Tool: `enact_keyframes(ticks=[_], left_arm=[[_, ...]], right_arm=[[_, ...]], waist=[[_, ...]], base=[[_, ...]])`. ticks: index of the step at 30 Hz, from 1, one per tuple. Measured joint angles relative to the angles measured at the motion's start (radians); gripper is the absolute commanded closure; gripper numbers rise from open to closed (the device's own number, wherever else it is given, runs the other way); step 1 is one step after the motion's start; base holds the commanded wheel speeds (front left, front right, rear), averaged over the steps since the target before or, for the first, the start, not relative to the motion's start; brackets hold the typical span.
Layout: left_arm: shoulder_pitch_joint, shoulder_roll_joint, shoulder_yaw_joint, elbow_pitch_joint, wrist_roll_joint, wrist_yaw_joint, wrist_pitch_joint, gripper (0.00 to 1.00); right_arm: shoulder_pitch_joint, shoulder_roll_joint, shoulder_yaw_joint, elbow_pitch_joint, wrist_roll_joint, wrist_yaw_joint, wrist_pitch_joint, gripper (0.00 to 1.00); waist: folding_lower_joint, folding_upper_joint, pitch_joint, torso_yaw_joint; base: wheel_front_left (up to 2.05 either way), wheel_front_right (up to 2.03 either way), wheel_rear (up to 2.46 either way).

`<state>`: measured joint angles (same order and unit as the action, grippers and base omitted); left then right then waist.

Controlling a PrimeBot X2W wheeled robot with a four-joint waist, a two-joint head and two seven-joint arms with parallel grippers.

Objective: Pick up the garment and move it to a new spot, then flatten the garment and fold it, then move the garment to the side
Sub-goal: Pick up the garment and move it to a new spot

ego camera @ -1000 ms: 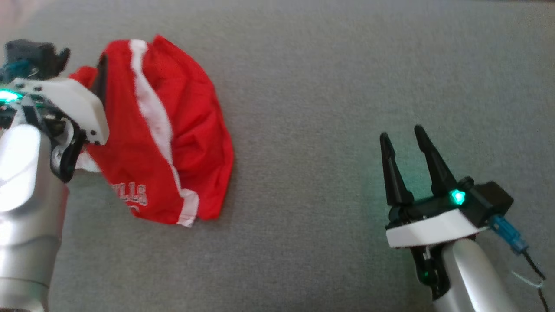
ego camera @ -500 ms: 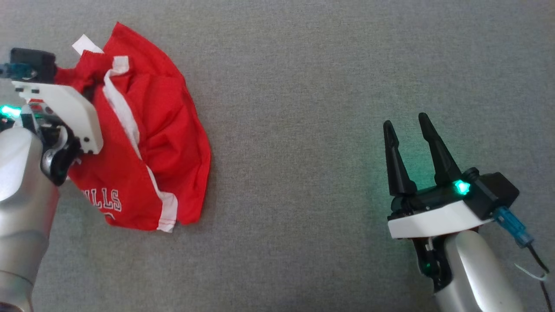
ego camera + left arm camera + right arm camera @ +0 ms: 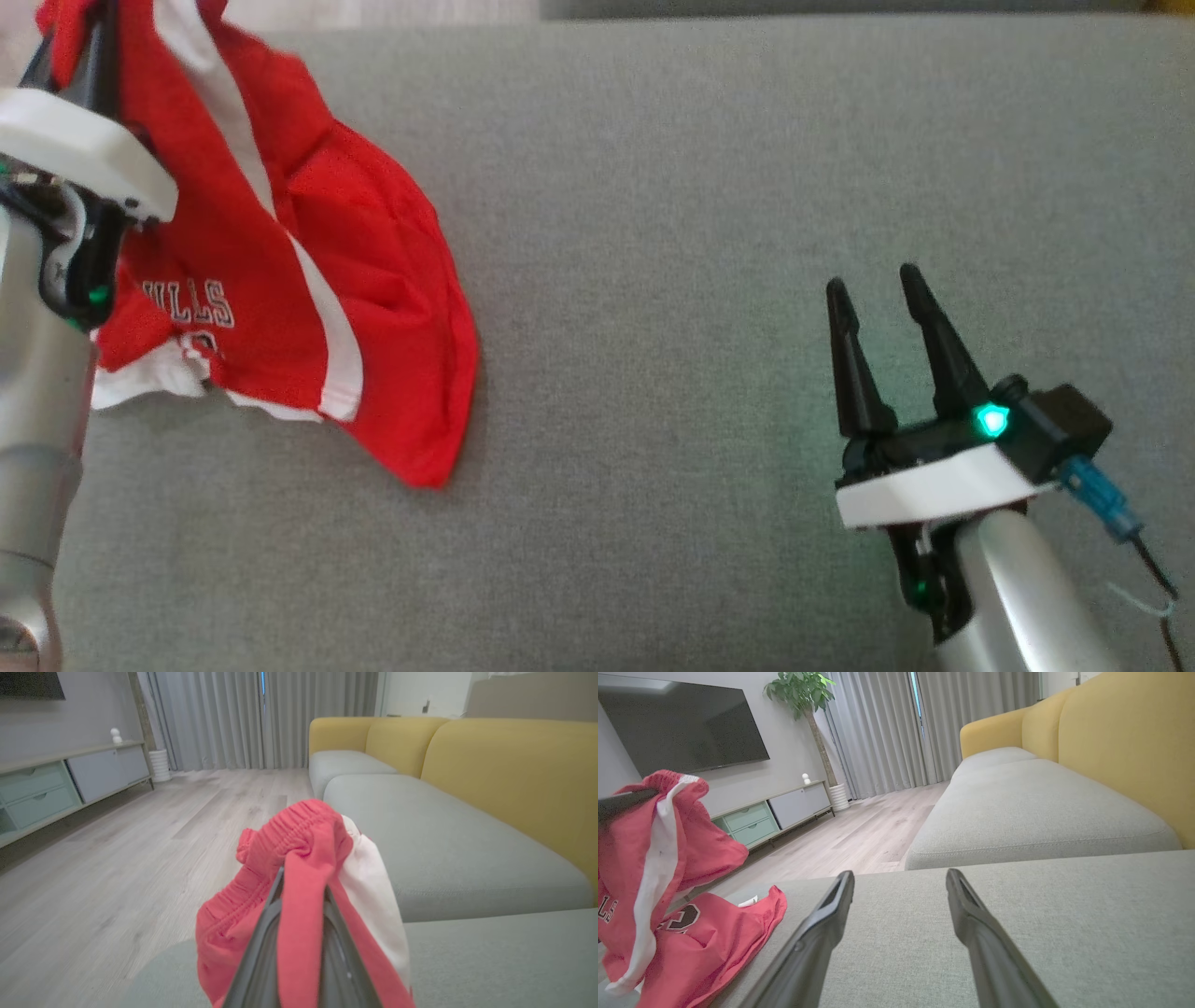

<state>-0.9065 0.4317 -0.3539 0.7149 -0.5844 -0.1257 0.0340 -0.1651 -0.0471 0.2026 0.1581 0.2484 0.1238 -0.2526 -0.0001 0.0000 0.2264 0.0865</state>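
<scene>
Holding the red shorts [image 3: 308, 280] by their elastic waistband [image 3: 299, 821] with jaws clenched, the left end effector [image 3: 303, 879] should rise until the hem [image 3: 149, 378] draped on the grey sofa cushion [image 3: 700, 233] clears it before carrying, while the right end effector [image 3: 872, 278] hovers released, well apart.

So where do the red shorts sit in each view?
Head view: shorts upper left, partly lifted, lower part on the grey seat.
Left wrist view: shorts centre, waistband bunched; seat at right.
Right wrist view: shorts far left, draping onto the seat.
Shared landmark: the grey seat.
</scene>
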Motion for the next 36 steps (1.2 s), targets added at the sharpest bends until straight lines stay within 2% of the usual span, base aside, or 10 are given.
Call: enact_keyframes(ticks=[5,8,13,18,27,36], left_arm=[[0.018,0.002,0.0,-0.096,-0.01,0.005,0.0,1.0],[0.045,0.006,0.001,-0.168,-0.011,0.034,0.001,1.0],[0.106,0.002,-0.001,-0.305,-0.036,0.048,0.029,1.0],[0.148,-0.041,-0.038,-0.439,-0.048,0.079,0.062,1.0],[0.177,-0.147,-0.114,-0.554,-0.054,0.109,0.086,1.0],[0.104,-0.294,-0.179,-0.485,-0.048,0.117,0.033,1.0]], right_arm=[[0.042,0.0,0.01,0.019,0.012,0.0,0.0,0.0],[0.057,0.0,0.013,0.022,0.024,0.0,0.0,0.0],[0.056,0.0,0.019,0.021,0.034,0.0,0.0,0.0],[0.056,0.0,0.018,0.014,0.04,0.0,0.0,0.0],[0.014,0.0,0.031,-0.02,0.08,0.0,0.0,0.0],[-0.063,0.0,0.049,-0.078,0.145,0.0,-0.003,0.0]], waist=[[-0.0001,0.0,-0.06,0.012],[-0.0001,0.0,-0.092,0.016],[-0.0002,0.0,-0.123,0.006],[-0.0001,0.0,-0.13,-0.033],[0.0001,0.0,-0.109,-0.178],[0.0002,0.0,-0.047,-0.376]], base=[[0.0,0.0,0.0],[0.0,0.0,0.0],[0.0,0.0,0.0],[0.0,0.0,0.0],[0.0,0.0,0.0],[0.0,0.0,0.0]])
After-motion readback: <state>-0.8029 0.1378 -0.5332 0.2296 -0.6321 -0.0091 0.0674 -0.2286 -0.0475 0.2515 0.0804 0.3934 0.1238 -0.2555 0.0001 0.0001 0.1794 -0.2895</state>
